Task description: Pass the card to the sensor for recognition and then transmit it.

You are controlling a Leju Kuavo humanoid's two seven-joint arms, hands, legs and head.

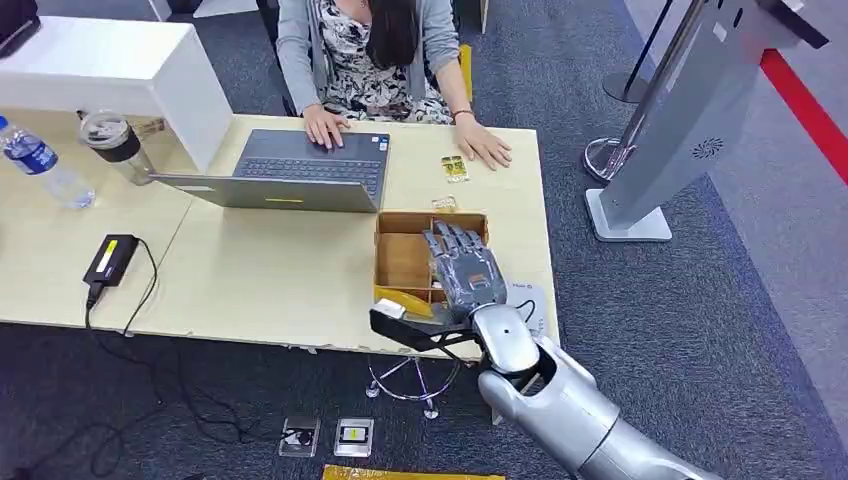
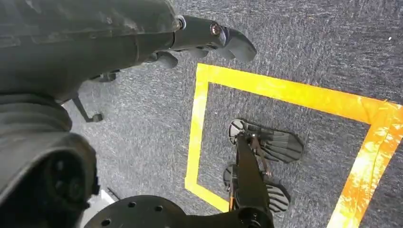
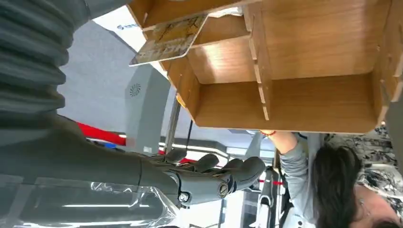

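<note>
From the head view, the right hand (image 1: 462, 268) hangs above a wooden box (image 1: 402, 258) with compartments, which sits at the near right part of the pale surface (image 1: 270, 275). Its fingers are stretched out flat and slightly apart, palm down, holding nothing. A yellow card (image 1: 409, 299) lies tilted in the box's near compartment, just beside the wrist. Another small yellow card (image 1: 455, 168) lies on the surface farther off, near the hand of a person (image 1: 365, 50) seated on the far side, who has the other hand on a grey laptop (image 1: 290, 172). Off to the left stand a water bottle (image 1: 40, 163) and a lidded cup (image 1: 115, 143), with a black power adapter (image 1: 110, 258) nearer the edge. A grey kiosk stand (image 1: 680, 120) rises from the carpet on the right.

The left wrist view looks down at grey carpet marked with yellow tape (image 2: 285, 92); the left hand (image 2: 209, 40) hangs there, fingers loosely extended, with nothing in it (whether they are quite together I cannot tell).

In the right wrist view (turned on its side) the box's dividers (image 3: 259, 61) are close, the card (image 3: 171, 38) leans over one compartment's edge, and the fingers (image 3: 228, 173) reach out straight, clear of the box.
</note>
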